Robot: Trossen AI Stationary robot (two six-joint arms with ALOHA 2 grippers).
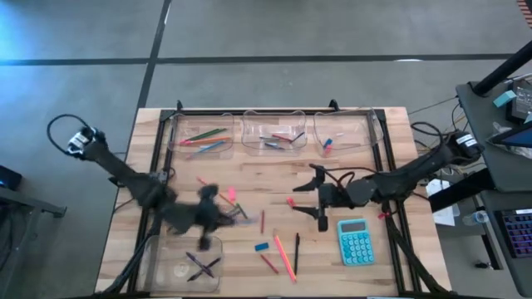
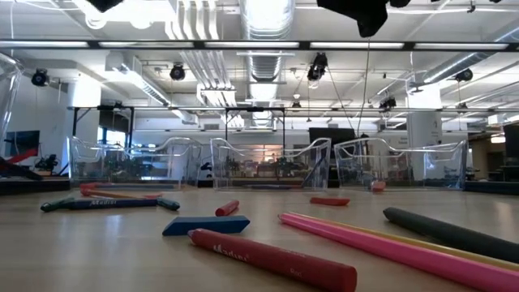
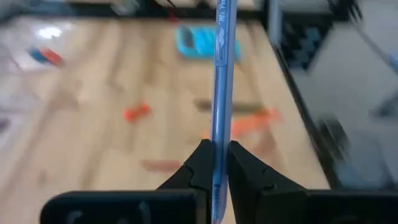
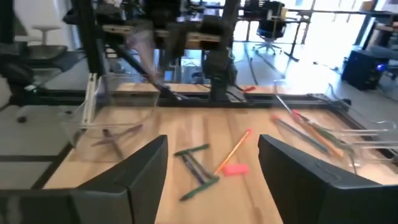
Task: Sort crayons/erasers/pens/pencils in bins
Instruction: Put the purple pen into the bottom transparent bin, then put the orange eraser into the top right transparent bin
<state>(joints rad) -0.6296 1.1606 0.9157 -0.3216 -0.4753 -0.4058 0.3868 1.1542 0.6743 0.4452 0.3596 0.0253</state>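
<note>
A slim translucent blue pen is pinched by the left hand, motion-blurred near the clear plastic pen bin; the right hand is spread.

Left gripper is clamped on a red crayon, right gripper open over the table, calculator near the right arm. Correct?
Not quite. The left gripper is clamped on a slim blue pen, not a red crayon; the left wrist view shows it. The right gripper is open, and the calculator lies near the right arm.

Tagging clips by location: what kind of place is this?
Likely a robotics lab or open workshop: exposed ceiling ducts, office chairs beyond the table, and a side bench with a keyboard.
</note>
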